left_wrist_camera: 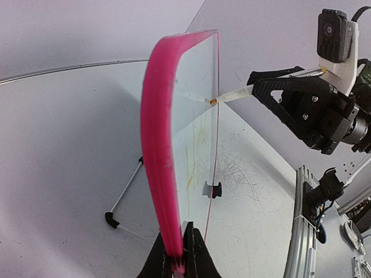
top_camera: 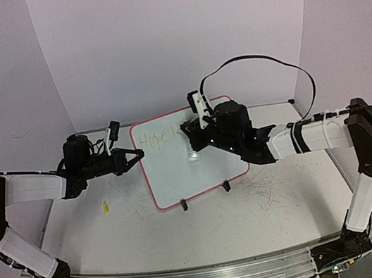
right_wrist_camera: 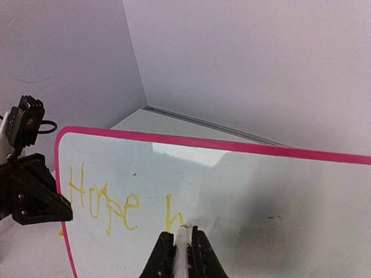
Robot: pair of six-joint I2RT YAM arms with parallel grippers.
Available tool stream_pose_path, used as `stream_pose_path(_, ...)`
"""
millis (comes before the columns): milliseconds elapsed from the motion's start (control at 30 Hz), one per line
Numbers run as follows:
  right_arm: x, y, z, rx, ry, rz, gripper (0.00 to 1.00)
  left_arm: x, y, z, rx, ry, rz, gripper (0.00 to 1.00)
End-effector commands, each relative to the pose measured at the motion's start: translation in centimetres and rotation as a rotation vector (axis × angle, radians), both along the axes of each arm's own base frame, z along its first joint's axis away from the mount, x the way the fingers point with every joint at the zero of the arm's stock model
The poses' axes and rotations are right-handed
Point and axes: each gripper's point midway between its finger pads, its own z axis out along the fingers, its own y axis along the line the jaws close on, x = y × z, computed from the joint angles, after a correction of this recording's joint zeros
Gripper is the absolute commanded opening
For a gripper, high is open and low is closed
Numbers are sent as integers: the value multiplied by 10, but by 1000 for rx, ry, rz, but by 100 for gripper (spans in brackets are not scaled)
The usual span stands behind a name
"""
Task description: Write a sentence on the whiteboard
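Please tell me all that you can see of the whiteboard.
The whiteboard is a glossy white rectangle, rounded corners, thin pink frame, propped up on two black clip feet on the table. Yellow writing reads "Hope h". The left gripper clamps its side edge; the marker held by the right gripper touches it.

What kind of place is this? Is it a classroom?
Likely a robot lab's test booth: two robot arms bolted to a metal rail, plain walls boxing in a scratched table, and a small whiteboard.
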Motion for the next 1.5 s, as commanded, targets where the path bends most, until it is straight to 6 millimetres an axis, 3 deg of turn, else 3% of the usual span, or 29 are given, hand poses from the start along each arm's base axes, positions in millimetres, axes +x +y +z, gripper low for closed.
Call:
stream_pose_path(0, 1, -14, 0, 15, 20, -37, 0, 17, 5, 11, 64, -121, 69, 0)
stream_pose_path(300, -1, -16, 0, 20, 24, -35, 0, 17, 5, 11, 65, -121, 68, 0)
stream_pose_path(567, -12, -18, 37, 100, -26, 13, 0, 17, 5, 10, 67, -120, 68, 0)
stream_pose_path(967, -4, -8, 34, 111, -18, 50, 0, 17, 4, 9, 68, -120, 66, 0)
stream_pose_path(1467, 6, -11, 25, 94, -15, -3, 0, 17, 4, 9, 71, -121, 66, 0)
